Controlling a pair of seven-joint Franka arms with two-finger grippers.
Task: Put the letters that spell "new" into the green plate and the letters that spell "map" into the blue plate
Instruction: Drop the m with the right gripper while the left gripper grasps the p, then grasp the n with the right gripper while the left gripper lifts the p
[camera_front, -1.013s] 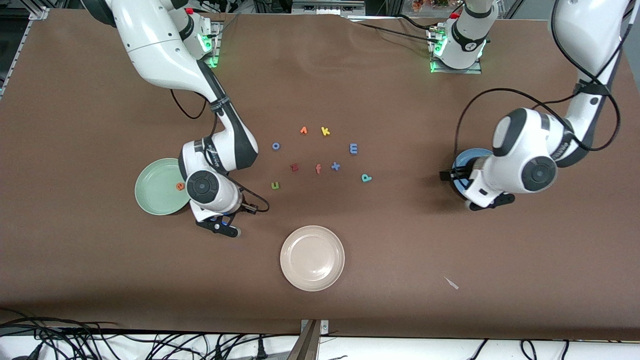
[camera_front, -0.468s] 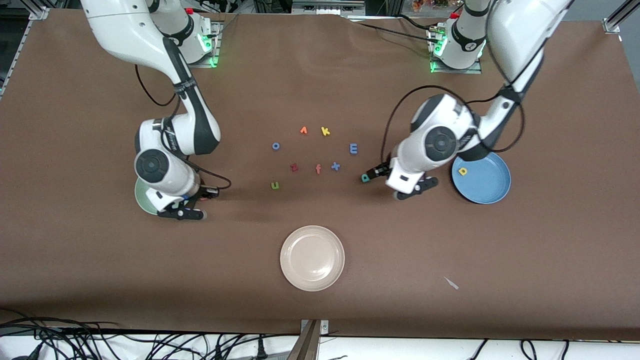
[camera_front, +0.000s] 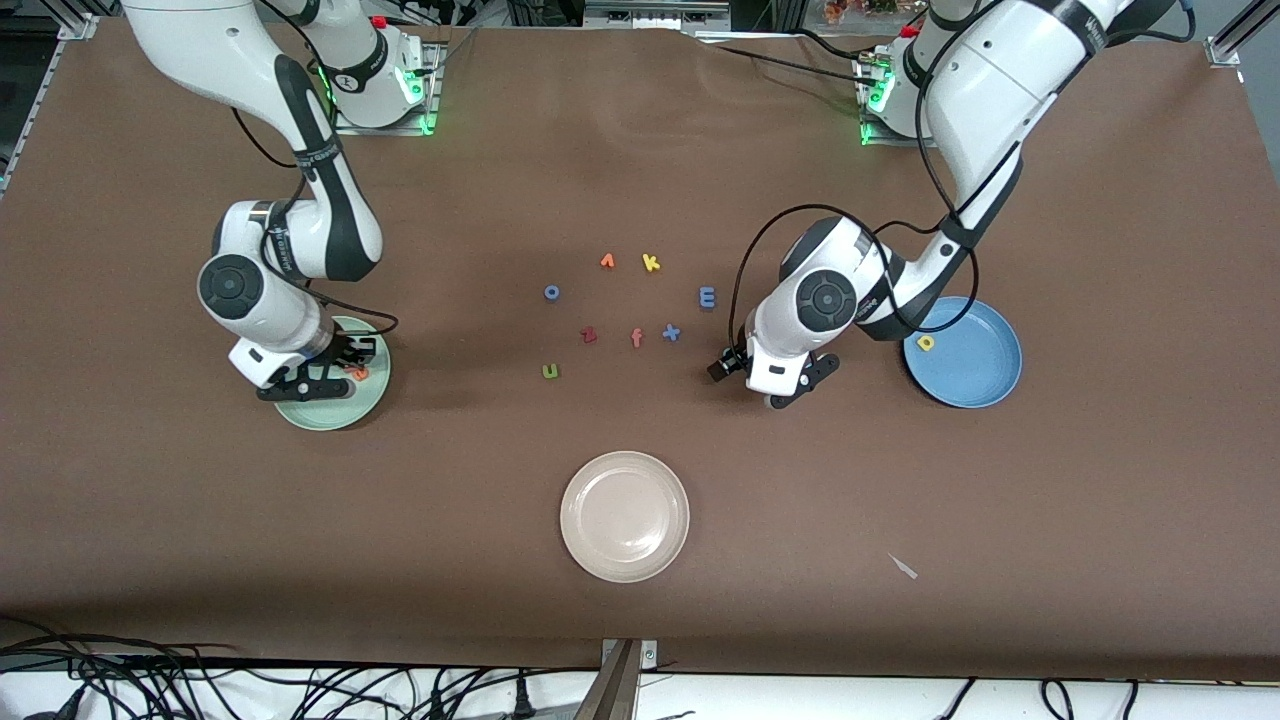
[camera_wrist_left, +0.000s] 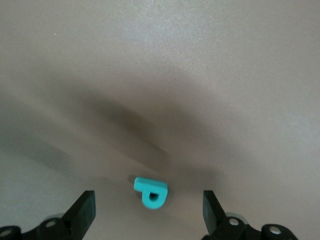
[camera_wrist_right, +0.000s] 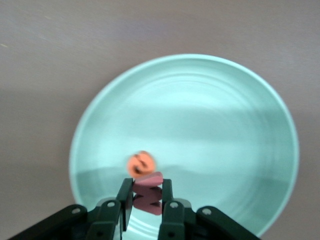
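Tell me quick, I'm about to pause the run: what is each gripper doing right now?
Left gripper: jaws open over the teal "p", holding nothing.
Right gripper: jaws shut on the pinkish-red "w", over the green plate.

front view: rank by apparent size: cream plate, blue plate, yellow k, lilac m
1-2. cream plate and blue plate: look alike; blue is partly covered by the left arm, so unranked.
3-4. lilac m and yellow k: both tiny, too close to rank.

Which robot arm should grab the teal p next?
The left arm. Its open end effector hangs right over the teal p on the table. The right end effector is busy: it is shut on the w over the green plate.
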